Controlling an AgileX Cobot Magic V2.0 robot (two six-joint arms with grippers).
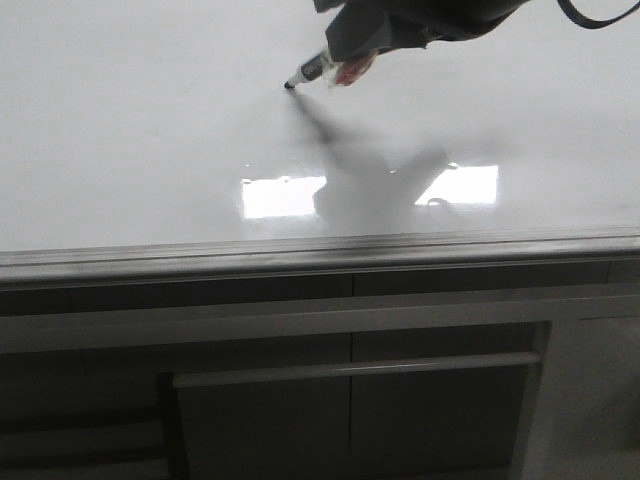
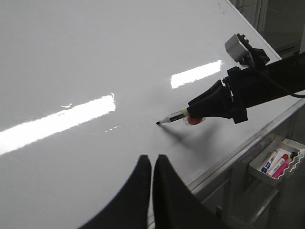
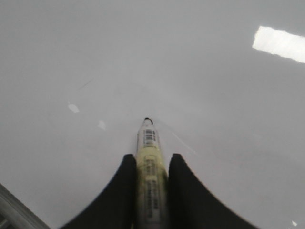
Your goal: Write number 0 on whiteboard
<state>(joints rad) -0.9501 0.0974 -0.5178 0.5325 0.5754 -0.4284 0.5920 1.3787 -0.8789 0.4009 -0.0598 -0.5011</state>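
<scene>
The whiteboard (image 1: pixel 150 150), rigid, glossy and likely slippery, lies under the right gripper (image 3: pixel 150 191), which is clamped on a light, stiff marker (image 3: pixel 150 157) at mid-barrel; no number 0 is visible ahead of its tip. The left gripper (image 2: pixel 152 164) is nearly closed, empty.

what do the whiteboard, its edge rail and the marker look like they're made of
The whiteboard: smooth glossy white surface, judging by its sharp rectangular glare patches; the exact material is unclear. Its edge rail: grey and dully shiny, probably metal. The marker: likely plastic, with a printed paper-like label.
</scene>
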